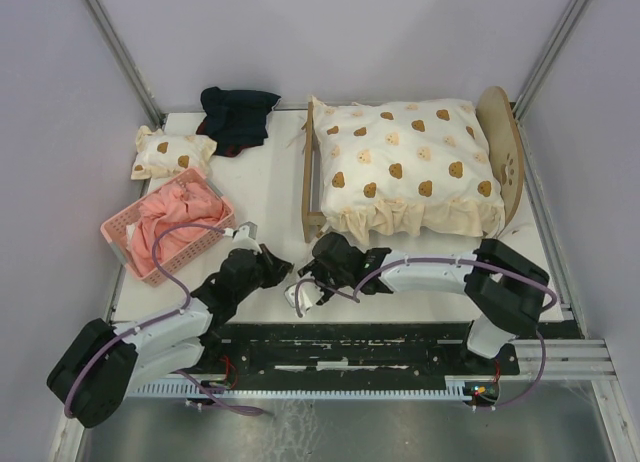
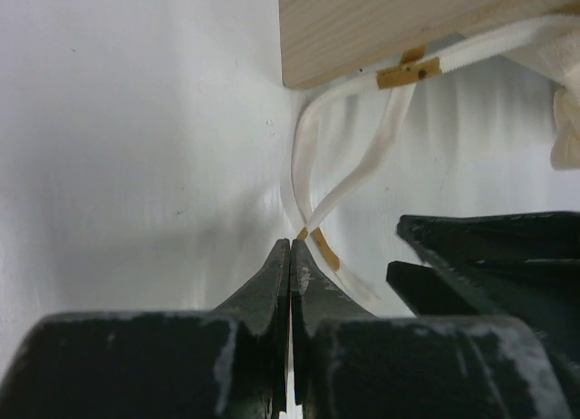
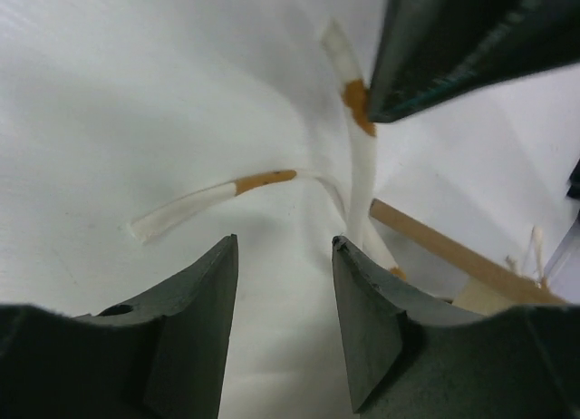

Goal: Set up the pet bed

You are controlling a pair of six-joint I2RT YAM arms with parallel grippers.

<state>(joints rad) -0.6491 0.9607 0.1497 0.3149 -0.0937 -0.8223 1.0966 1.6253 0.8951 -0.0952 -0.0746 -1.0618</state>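
Open room: bare white table [image 1: 268, 187] between basket and bed; walls close in at left, back and right.
Left side: pink basket [image 1: 122, 234] of pink cloth near the left edge, with a bear-print pillow [image 1: 170, 152] and a dark cloth [image 1: 238, 114] behind it.
In the way: both grippers crowd the bed's near footboard corner.
Pet bed [image 1: 500, 127]: back right of the table under a bear-print quilt [image 1: 405, 167], headboard to the right.
Left gripper [image 2: 290, 248]: pressed shut, tips touching the bed's white ties [image 2: 367, 160]; whether a tie is pinched is unclear.
Right gripper [image 3: 284, 256]: jaws partly apart, holding nothing, a tie lying just beyond them.
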